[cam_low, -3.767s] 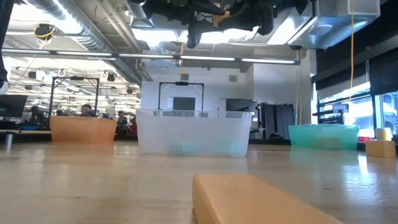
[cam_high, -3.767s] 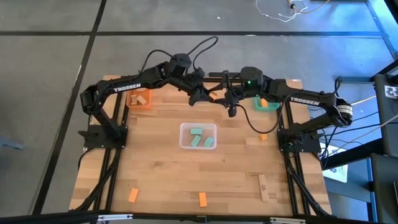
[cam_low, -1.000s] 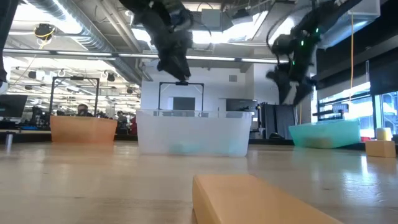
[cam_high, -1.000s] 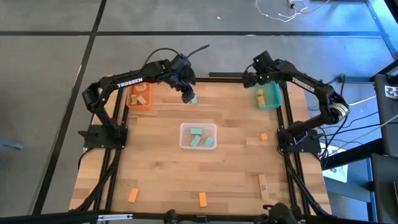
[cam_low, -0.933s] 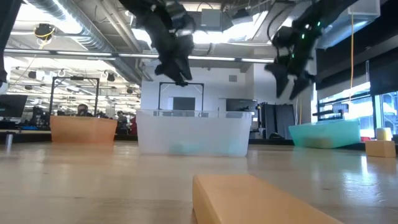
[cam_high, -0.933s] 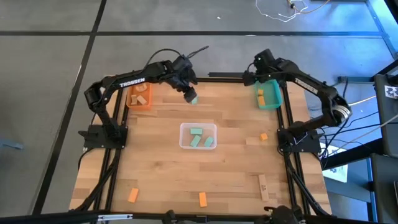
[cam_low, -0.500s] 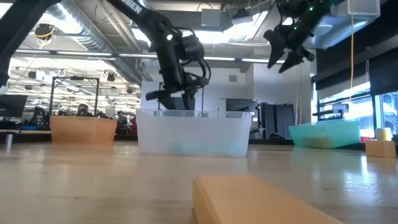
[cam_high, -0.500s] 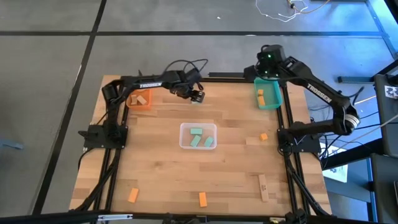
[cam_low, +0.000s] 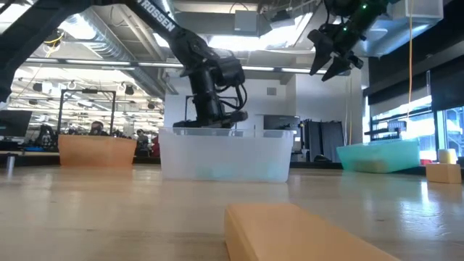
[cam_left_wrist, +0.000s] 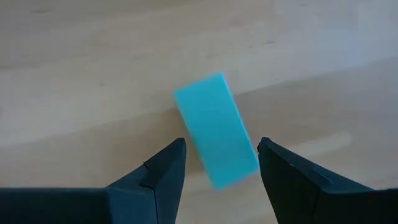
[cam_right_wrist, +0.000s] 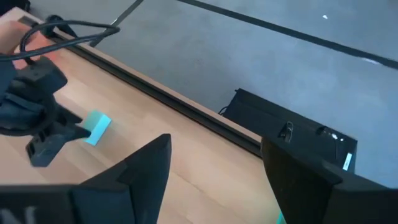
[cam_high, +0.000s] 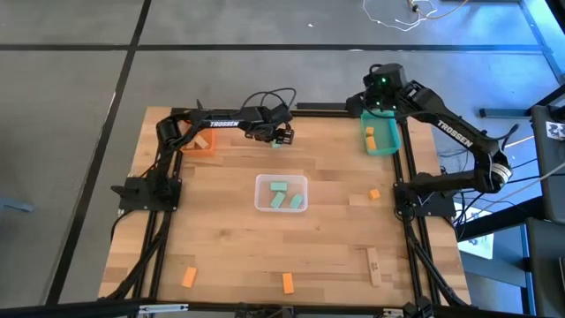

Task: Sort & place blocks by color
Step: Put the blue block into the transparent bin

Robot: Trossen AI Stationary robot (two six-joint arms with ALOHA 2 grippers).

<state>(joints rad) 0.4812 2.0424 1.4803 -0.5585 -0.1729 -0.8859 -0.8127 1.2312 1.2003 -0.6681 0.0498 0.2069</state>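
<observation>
Even, bright overhead light on the table [cam_high: 229, 247] in the high view, shadows soft and short; floor around it reads flat grey. Low view is backlit: ceiling lights [cam_low: 254, 40] and the window [cam_low: 406, 119] glare, arms go near-silhouette, and the tan block [cam_low: 290, 232] closest to the lens is out of focus. Left wrist view is soft, the mint block [cam_left_wrist: 216, 129] has blurred edges and a faint shadow on the wood; right wrist view is dimmer, slightly soft.

Left claw [cam_left_wrist: 221, 167] now low astride mint block [cam_left_wrist: 216, 129].
</observation>
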